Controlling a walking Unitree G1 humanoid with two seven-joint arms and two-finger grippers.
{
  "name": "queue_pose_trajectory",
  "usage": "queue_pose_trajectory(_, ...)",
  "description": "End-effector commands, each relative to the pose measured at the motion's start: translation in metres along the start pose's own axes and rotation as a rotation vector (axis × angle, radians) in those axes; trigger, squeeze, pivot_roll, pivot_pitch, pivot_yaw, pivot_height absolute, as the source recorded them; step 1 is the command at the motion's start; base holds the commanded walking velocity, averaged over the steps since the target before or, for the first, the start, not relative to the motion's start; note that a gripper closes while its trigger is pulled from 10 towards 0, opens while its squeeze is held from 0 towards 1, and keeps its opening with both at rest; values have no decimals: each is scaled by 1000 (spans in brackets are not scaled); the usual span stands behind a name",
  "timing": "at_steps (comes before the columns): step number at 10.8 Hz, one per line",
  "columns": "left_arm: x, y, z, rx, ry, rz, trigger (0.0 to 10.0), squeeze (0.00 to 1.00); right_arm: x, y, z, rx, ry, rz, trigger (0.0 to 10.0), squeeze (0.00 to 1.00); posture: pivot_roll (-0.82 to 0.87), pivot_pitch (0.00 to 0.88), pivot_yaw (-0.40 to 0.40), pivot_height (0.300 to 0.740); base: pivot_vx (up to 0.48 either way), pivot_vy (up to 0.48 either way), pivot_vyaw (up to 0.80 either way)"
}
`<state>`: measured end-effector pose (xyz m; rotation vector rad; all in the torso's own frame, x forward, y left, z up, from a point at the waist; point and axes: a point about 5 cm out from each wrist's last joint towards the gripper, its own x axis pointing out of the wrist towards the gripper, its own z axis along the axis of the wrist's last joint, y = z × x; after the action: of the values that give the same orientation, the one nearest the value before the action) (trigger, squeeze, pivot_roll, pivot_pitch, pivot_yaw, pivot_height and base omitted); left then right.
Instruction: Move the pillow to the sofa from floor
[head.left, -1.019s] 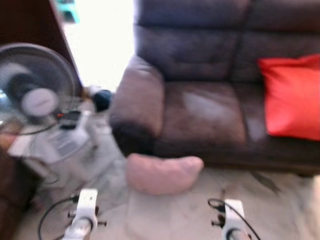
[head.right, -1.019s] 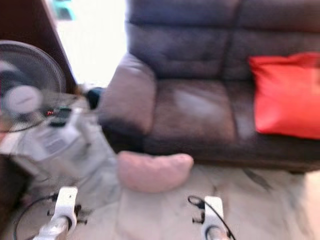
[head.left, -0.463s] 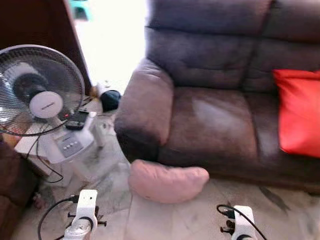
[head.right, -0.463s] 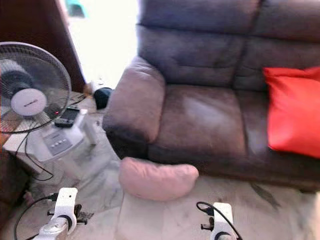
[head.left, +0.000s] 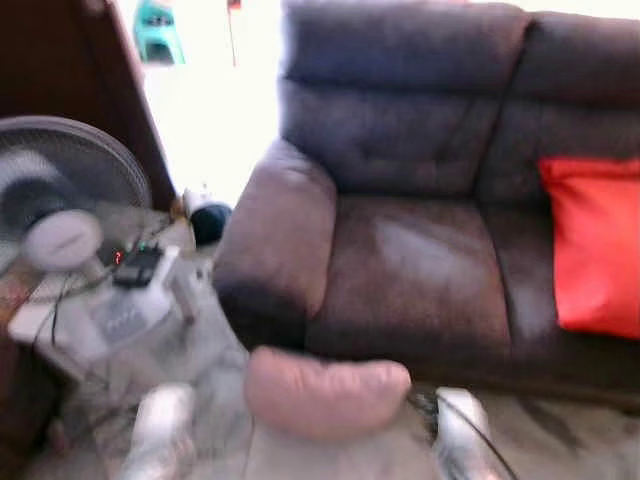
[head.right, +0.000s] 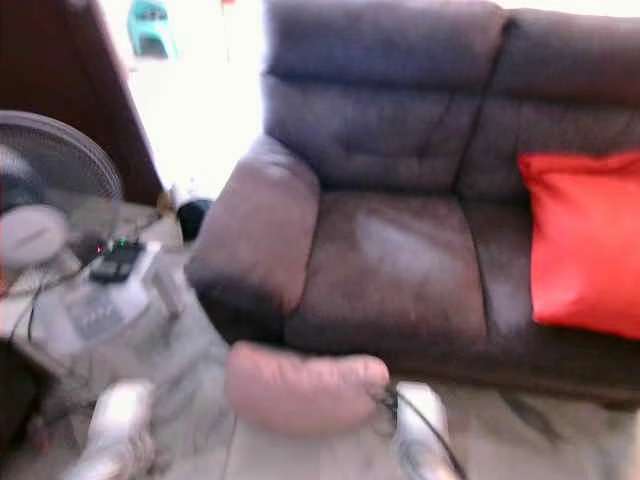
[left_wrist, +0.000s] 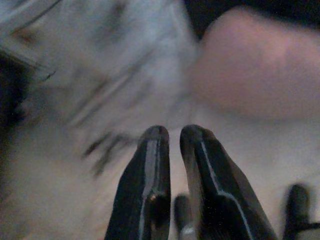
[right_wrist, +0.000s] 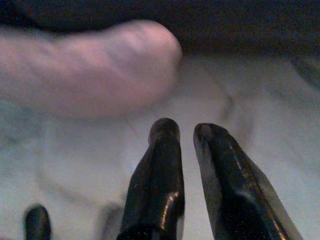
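The pink pillow (head.left: 325, 393) lies on the floor (head.left: 570, 440) against the brown sofa (head.left: 430, 260), not on it; left gripper (left_wrist: 170, 134) and right gripper (right_wrist: 187, 131) flank it, fingers nearly together, holding nothing; lifting remains.

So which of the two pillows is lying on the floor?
The pink pillow, on the floor before the sofa, between both pincers. The red pillow leans on the sofa seat.

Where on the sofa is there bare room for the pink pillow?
The sofa's seat cushion between its armrest and the red cushion is bare. The floor by the fan is mostly bare. The pink pillow lies on the floor.
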<state>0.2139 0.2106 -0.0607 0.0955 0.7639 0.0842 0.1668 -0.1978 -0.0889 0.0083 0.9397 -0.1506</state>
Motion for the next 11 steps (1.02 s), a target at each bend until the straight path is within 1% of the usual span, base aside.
queue_pose_trajectory(1, -4, 16, -10, -2, 31, 41, 10000, 0, 2, 6, 9, 0, -20, 10, 10000, 0, 41, 19, -40, 740, 311, 0, 0)
queue_pose_trajectory(2, -4, 16, -10, -1, 32, 42, 10000, 0, 2, 6, 9, -5, -18, 9, 10000, 0, 42, 22, -40, 740, 311, 0, 0)
queue_pose_trajectory(4, -3, 17, -9, 0, 32, 42, 10000, 0, -2, -20, -2, 1, 3, -18, 10000, 0, 40, 39, -42, 740, 311, 0, 0)
queue_pose_trajectory(5, -3, 18, -9, -1, 32, 43, 10000, 0, -2, -24, -3, 7, 6, -37, 10000, 0, 38, 41, -42, 740, 307, 0, 0)
queue_pose_trajectory(7, -3, 18, -9, 2, 33, 44, 10000, 0, -3, -26, -4, 16, 7, -34, 10000, 0, 34, 47, -41, 740, 276, 0, 0)
queue_pose_trajectory(10, -3, 18, -7, -16, 22, 45, 10000, 0, -3, -24, -7, 14, 9, -24, 10000, 0, 38, 56, -44, 740, 0, 0, 0)
queue_pose_trajectory(11, -3, 19, -6, -12, 17, 49, 10000, 0, -4, -19, -9, 8, 4, -19, 10000, 0, 40, 60, -45, 740, 0, 0, 0)
